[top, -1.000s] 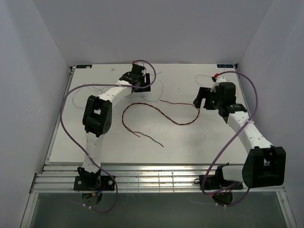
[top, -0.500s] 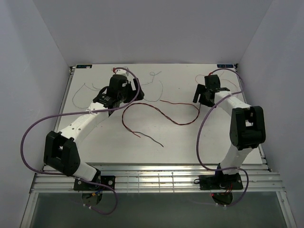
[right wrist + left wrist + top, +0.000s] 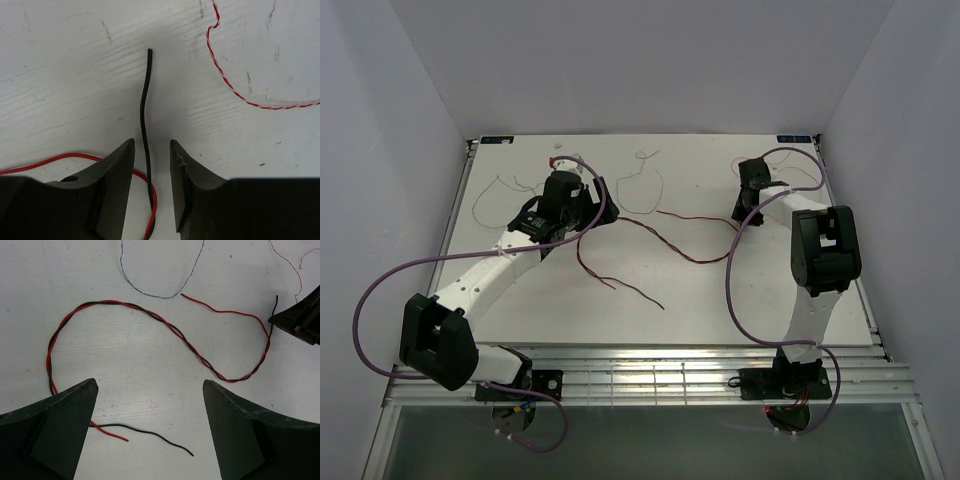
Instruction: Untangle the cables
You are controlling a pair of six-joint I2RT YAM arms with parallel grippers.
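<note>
Right gripper [image 3: 151, 146] narrowed round black wire [image 3: 144, 100] end, not gripping; left gripper [image 3: 150, 390] released. Your next: clamp, unwind from red wire [image 3: 225, 312].

No text, label or number can be read.

On the table [image 3: 720, 290], the twisted pair of cables [image 3: 186, 342] winds across the middle from 9 o'clock to 2 o'clock, with two loose ends toward 6 o'clock. The left tool [image 3: 150, 385] hangs above the 9 o'clock bend. At 2 o'clock one cable end lies between the jaws of the right tool [image 3: 151, 145]. Behind, a looped strand [image 3: 165, 297] lies at 12 o'clock, a second strand [image 3: 498, 179] at 10 o'clock, and a third strand [image 3: 235, 90] beside the right tool.
</note>
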